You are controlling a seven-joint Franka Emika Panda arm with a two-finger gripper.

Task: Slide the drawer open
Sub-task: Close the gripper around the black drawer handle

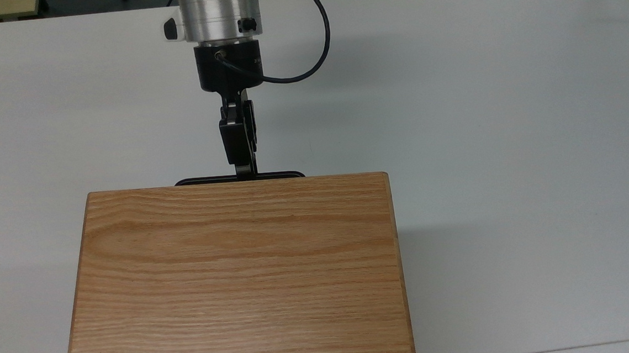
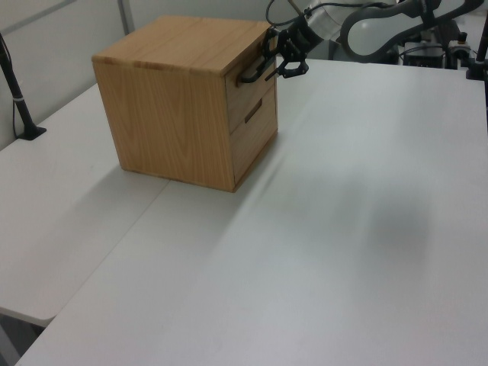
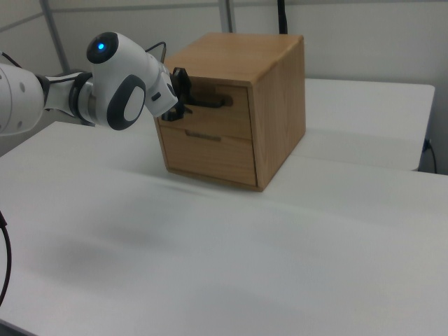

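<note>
One claw, finger state unclear, meets the shut drawer's handle; bare table beyond.

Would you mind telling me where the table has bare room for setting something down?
The white table is bare on the top view's right of the cabinet and along its left. It is crowded only ahead of the drawer, where the end effector meets the handle.

One cabinet holds two drawers, an upper and a lower.
</note>
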